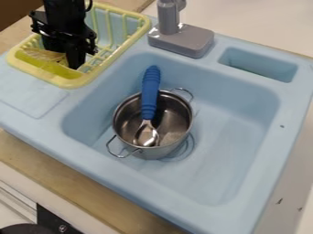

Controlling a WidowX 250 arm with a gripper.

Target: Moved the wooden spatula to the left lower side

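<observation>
Over the yellow rack (67,83): the black arm (56,16) comes in from the top edge at the upper left, and its gripper (75,64) hangs nearly upright, tip pointing down among the bars.
Jaws: how far open they stand, and whether they have hold of anything, I cannot tell, dark against dark as they are.
Wooden spatula: one pale tan, streaked piece, probably the wooden spatula (44,55), lies inside the rack at its left, just beside the gripper; whether the two touch I cannot tell.
Yellow-green piece: one (52,68), in the same rack, on the near side of the tan piece.
Pot: one, steel (154,153), with two wire handles, standing in the basin of the blue sink (232,146), toward its left side.
Spoon: one, with a ribbed blue handle (150,91); its metal bowl is down in the pot, and the handle leans out over the far rim.
Faucet: one, gray (180,40), on the far ledge of the sink, between the rack and one oblong recess (260,64).
Table: a strip of wood (61,176) runs along the near left edge of the sink.
</observation>
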